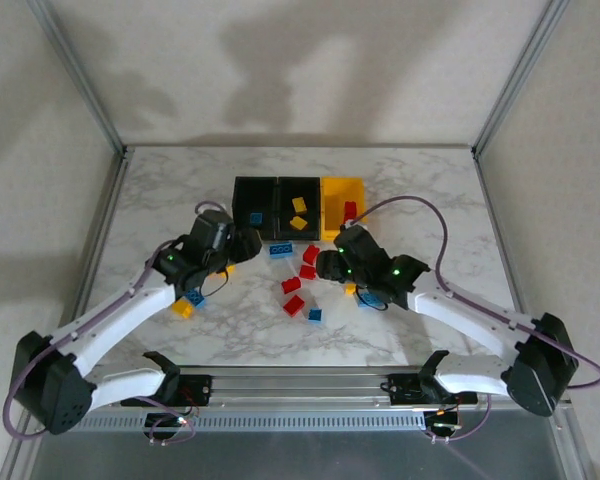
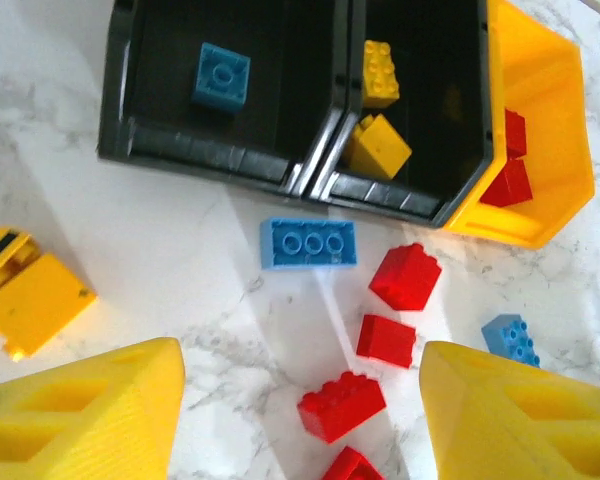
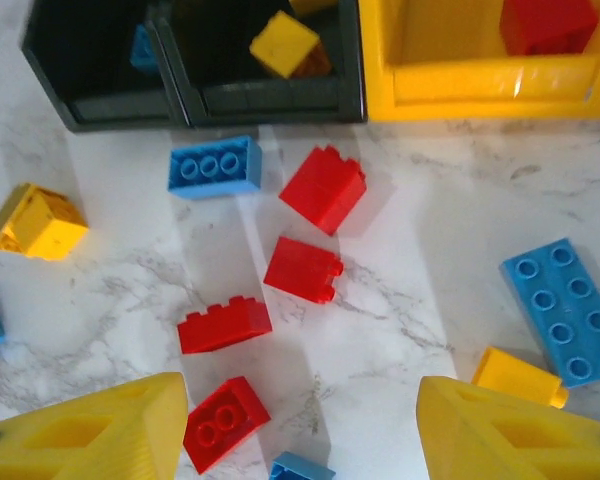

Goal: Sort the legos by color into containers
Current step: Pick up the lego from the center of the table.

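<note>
The left hand [image 2: 300, 398], released and empty, is hovering short of the row of bins [image 2: 215, 160]; a blue brick [image 2: 309, 243] is lying between them. The right hand [image 3: 300, 400], likewise released, is hovering over red bricks [image 3: 303, 268] scattered on the counter [image 3: 435, 250] before the same bins.

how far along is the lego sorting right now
Done: a blue brick in the left black bin, two yellow bricks in the middle black bin, red bricks in the yellow bin. In hand: nothing; the left claw and right claw both hang open and empty. Left: loose red bricks, a three-stud blue brick, a long blue brick, loose yellow bricks.
</note>
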### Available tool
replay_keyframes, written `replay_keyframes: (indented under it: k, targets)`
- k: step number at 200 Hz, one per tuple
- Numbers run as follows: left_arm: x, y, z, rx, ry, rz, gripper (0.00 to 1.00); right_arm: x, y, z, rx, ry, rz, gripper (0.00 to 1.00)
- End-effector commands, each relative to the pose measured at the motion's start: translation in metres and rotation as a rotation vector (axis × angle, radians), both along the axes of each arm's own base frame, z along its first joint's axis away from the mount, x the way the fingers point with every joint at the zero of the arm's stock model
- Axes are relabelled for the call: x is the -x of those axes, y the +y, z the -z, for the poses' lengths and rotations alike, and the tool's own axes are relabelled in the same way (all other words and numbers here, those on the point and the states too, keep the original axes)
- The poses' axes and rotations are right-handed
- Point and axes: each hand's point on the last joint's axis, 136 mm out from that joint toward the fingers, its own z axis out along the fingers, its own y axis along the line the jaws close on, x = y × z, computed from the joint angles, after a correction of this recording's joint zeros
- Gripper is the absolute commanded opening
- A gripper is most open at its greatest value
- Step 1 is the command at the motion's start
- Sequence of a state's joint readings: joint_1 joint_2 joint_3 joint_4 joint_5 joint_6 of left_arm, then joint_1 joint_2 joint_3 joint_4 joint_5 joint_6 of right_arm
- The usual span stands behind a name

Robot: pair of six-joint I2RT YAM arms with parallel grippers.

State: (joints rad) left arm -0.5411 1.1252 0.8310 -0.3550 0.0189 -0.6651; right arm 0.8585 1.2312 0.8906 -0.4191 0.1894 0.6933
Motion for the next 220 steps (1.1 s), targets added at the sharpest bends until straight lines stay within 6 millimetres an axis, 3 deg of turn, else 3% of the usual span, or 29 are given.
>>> replay_keyframes:
  k: [1,66,128,200,220]
  targets:
    - [0.021,0.009,0.017,0.033,0.041,-0.036,0.64,0.006,0.02,0.006,-0.015,0.046,-0.051,0.64]
    - [0.07,0.043,0.066,0.044,0.185,-0.153,0.68,0.006,0.072,0.06,0.128,0.114,-0.222,0.69]
    - [0.088,0.049,0.075,0.114,0.204,-0.188,0.69,-0.002,0.107,0.086,0.179,0.13,-0.324,0.7]
    - [0.091,0.047,0.077,0.14,0.208,-0.181,0.69,-0.006,0.12,0.117,0.245,0.173,-0.353,0.65]
    - [0.091,0.047,0.076,0.14,0.204,-0.182,0.69,-0.006,0.122,0.118,0.252,0.171,-0.355,0.57]
